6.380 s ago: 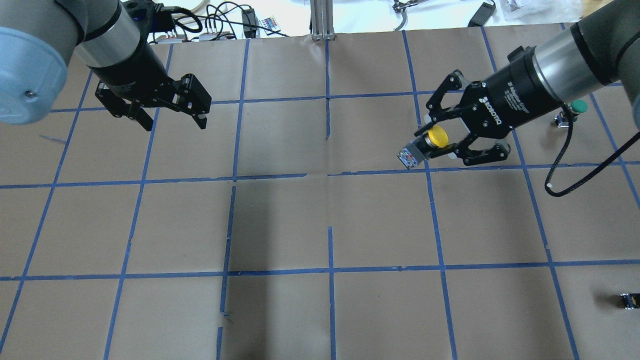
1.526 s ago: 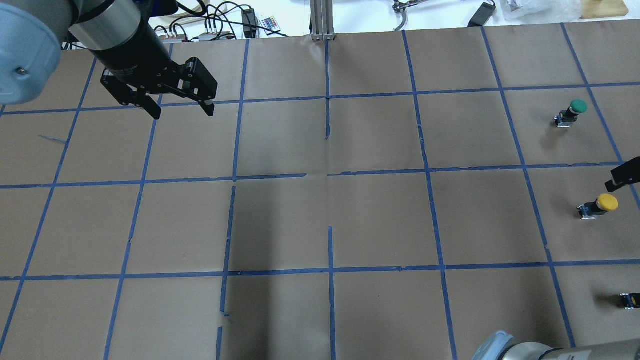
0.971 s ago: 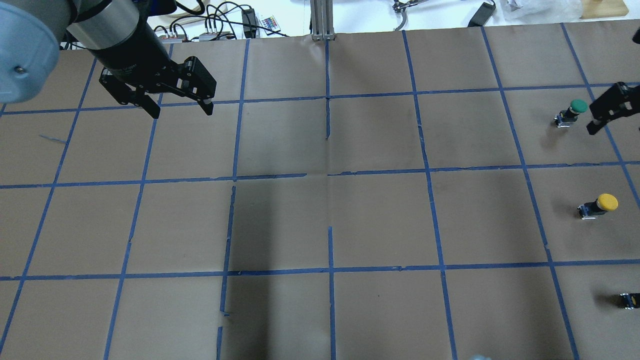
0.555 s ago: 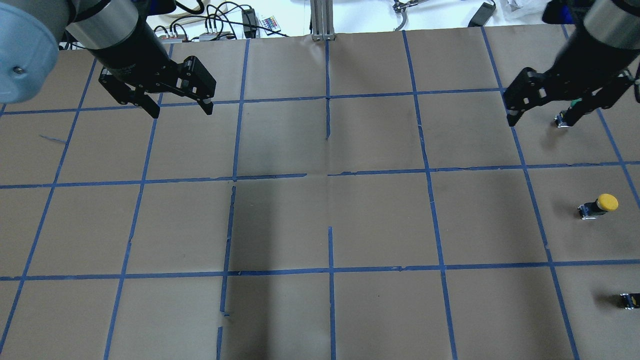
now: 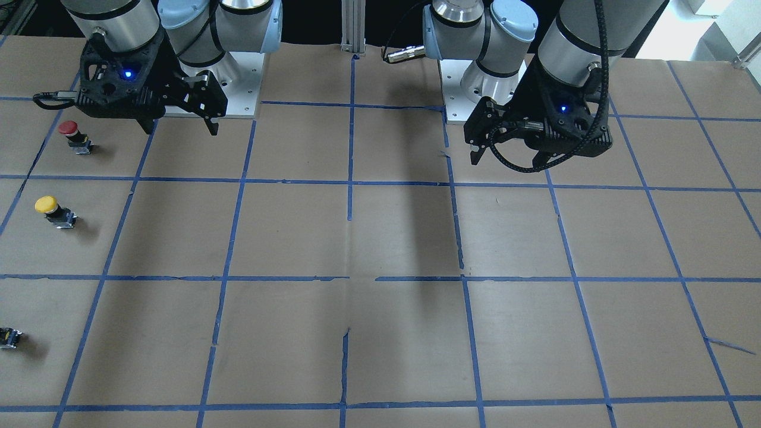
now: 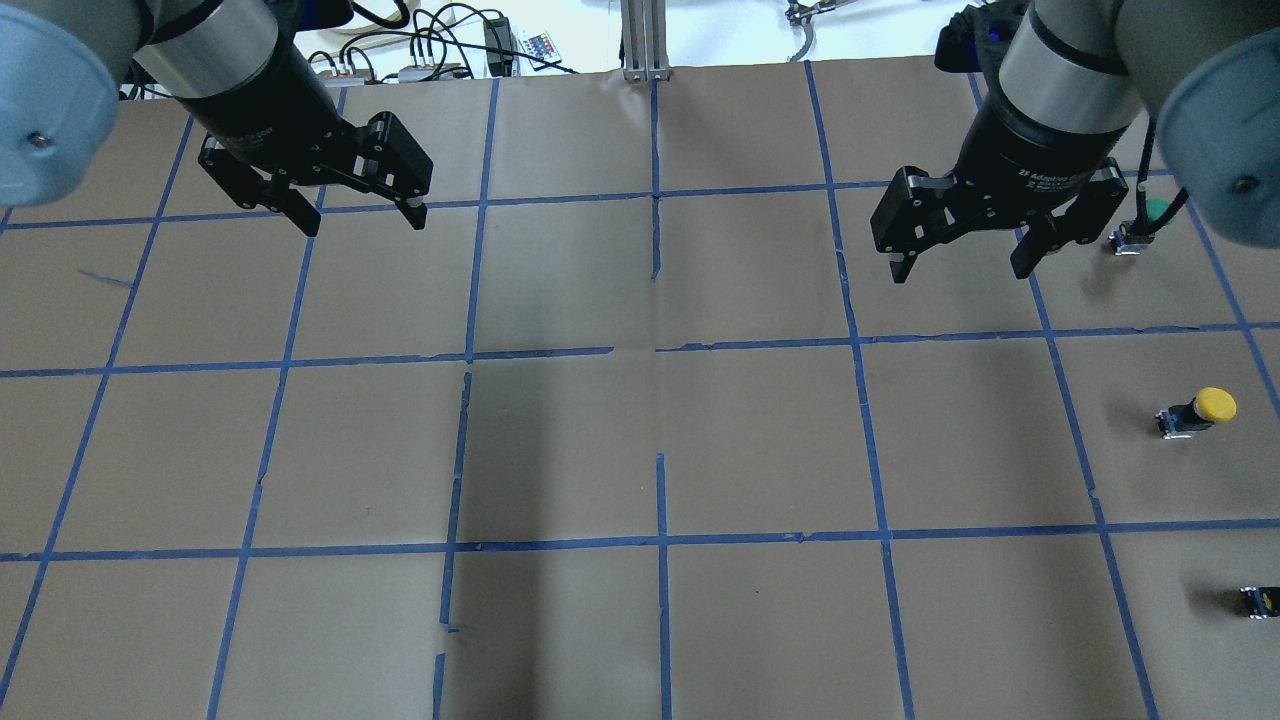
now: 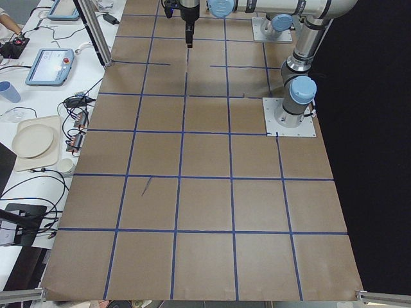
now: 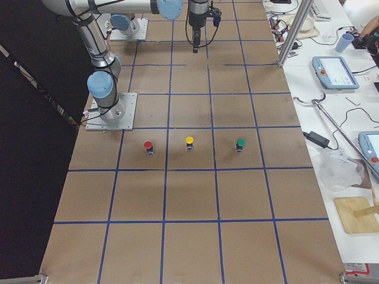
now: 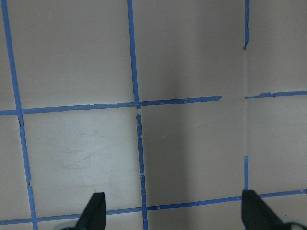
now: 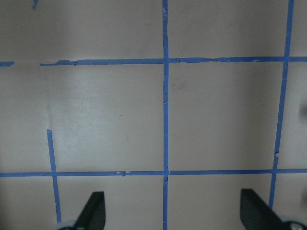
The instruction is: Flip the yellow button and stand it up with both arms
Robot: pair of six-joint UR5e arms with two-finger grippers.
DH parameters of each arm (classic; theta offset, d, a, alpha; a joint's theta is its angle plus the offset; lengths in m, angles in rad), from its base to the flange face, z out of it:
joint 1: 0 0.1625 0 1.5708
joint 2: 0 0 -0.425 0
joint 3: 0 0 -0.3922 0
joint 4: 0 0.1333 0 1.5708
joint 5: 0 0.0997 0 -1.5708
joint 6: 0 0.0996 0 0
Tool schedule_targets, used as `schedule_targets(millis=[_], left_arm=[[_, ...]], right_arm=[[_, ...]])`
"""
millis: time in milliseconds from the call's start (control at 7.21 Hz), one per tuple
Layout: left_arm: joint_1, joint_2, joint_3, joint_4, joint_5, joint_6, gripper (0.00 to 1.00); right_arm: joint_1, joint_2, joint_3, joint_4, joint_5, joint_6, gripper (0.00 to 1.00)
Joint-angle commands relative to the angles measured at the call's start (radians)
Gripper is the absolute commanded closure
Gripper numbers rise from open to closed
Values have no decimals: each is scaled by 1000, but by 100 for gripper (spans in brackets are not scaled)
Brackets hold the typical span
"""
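Note:
The yellow button [image 6: 1200, 410] stands on its body with the cap up, on the brown table near the right edge; it also shows in the front view [image 5: 50, 209] and the right side view [image 8: 189, 142]. My right gripper [image 6: 958, 272] is open and empty, hanging above the table to the far left of the button, well apart from it; it shows in the front view [image 5: 178, 131] too. My left gripper [image 6: 365, 225] is open and empty over the far left of the table, also in the front view [image 5: 505, 161]. Both wrist views show only bare paper between open fingertips [image 9: 93, 213] [image 10: 93, 211].
A green-capped button [image 6: 1150, 215] stands just right of my right gripper. A red-capped button [image 5: 71, 131] stands near the robot's base side. Its dark body shows at the near right edge. Blue tape lines grid the paper.
My right gripper, which held the yellow button over mid-table, has let it go; the button now stands at the right. The right arm has swung back in over the far right. The left arm barely moved.

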Motion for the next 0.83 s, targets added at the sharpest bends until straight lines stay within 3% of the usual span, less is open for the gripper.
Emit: schedule_targets(millis=[0, 693], left_arm=[[-2, -2, 0, 3, 0, 2, 1], [-6, 0, -1, 6, 18, 32, 1]], right_arm=[[6, 5, 3, -1, 7, 4, 0], [-10, 5, 5, 4, -5, 2, 0]])
